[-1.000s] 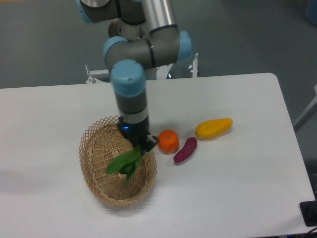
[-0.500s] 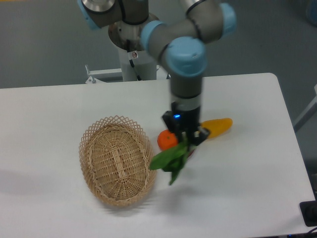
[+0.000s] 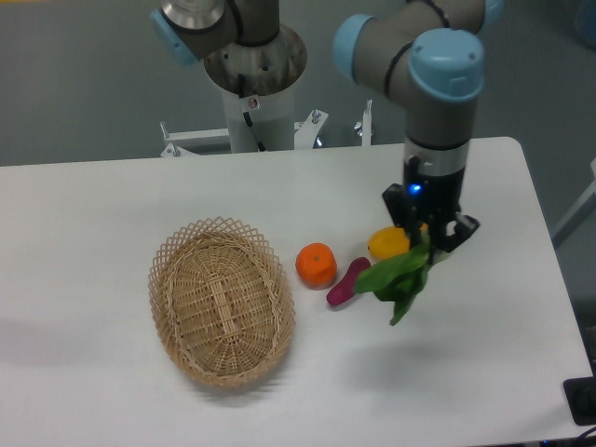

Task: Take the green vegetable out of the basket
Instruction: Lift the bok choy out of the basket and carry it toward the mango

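Green leafy bok choy [image 3: 399,279] hangs pinched at its pale stem by our black two-finger gripper [image 3: 428,240] near the white table's [image 3: 484,354] right edge; we judge it light, floppy, best held there.

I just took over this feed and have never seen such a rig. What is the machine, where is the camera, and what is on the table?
One fixed camera looks down at a white table from the front. The grey and blue machine is a jointed robot arm; its end effector is shut on the green vegetable, held in the air right of the basket, which is empty. On the table lie an orange, a purple eggplant-shaped piece and a yellow fruit partly hidden behind the end effector.
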Robot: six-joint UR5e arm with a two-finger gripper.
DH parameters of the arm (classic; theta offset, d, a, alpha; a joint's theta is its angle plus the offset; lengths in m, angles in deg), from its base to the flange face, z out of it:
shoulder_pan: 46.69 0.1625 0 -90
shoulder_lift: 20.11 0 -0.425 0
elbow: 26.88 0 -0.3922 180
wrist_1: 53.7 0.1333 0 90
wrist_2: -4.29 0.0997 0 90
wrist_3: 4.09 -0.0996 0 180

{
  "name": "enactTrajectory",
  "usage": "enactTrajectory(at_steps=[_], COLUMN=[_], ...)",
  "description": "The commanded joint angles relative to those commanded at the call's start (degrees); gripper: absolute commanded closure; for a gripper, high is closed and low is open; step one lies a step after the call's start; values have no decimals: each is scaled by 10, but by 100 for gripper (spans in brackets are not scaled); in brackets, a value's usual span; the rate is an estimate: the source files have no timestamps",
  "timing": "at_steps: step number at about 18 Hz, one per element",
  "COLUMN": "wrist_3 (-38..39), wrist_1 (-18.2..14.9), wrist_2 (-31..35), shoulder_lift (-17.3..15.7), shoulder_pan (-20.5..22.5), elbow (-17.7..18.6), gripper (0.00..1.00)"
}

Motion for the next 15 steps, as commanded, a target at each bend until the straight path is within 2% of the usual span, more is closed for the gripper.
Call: enactTrajectory(at_steps=[7, 15], wrist_3=[-22, -23], wrist_1=[5, 7], wrist_2=[0, 0], shoulder_lift=[25, 28], shoulder_pan=[11, 11], elbow=[-9, -12], gripper=[64, 64])
